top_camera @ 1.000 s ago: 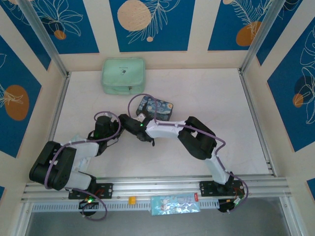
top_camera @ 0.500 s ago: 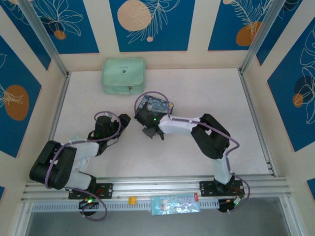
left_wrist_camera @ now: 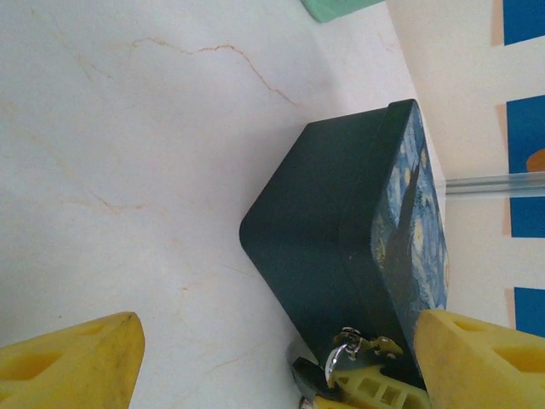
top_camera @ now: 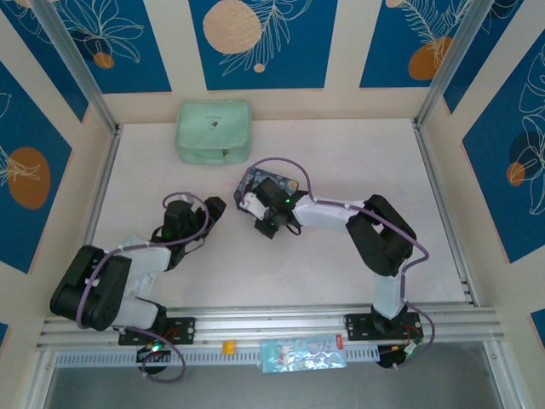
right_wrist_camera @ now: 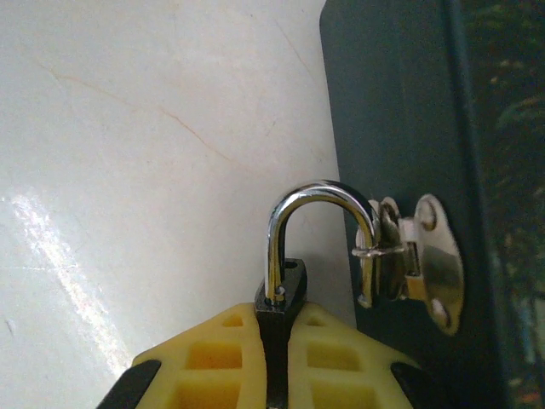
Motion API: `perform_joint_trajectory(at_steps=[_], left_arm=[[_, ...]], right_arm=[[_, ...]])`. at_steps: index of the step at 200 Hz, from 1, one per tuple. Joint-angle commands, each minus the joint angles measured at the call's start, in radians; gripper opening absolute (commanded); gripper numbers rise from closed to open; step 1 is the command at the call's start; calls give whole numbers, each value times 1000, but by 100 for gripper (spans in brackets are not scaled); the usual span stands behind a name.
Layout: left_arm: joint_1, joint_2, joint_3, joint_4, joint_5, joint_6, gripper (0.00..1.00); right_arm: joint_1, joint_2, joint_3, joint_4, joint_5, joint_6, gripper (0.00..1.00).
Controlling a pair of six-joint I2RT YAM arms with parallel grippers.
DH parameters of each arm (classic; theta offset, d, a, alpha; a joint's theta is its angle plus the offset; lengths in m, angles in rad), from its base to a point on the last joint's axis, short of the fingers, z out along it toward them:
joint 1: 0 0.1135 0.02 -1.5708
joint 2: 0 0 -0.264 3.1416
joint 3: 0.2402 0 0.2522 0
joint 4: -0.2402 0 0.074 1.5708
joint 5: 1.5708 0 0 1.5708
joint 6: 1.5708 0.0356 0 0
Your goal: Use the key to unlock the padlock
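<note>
Top: my right gripper [top_camera: 258, 215] is at the tin's [top_camera: 274, 181] near-left side, and my left gripper [top_camera: 207, 211] is near it on the left.
Left wrist: left jaws wide apart, padlock [left_wrist_camera: 334, 356] hanging on the tin's near-left side.
Right wrist: right jaws clamped on the padlock body, shackle [right_wrist_camera: 319, 194] through the hasp [right_wrist_camera: 421, 268]. Can't tell if it's latched.
Plan: firm grip, no twisting the hasp, keyway facing my left arm.

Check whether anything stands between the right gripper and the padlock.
Nothing visible does. The right gripper clamps the padlock by its body directly, while the shackle hooks through the hasp on the box.
</note>
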Motion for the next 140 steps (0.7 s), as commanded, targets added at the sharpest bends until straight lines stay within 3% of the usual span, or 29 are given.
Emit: perform_joint_trajectory(at_steps=[1, 97, 140], left_arm=[[12, -23, -9, 26, 21, 1, 82], [12, -58, -34, 19, 26, -7, 81], [0, -1, -33, 176, 89, -13, 60]], right_arm=[[-22, -7, 13, 24, -113, -76, 0], [-59, 118, 210, -116, -254, -80, 0], [-69, 165, 280, -205, -341, -56, 0]])
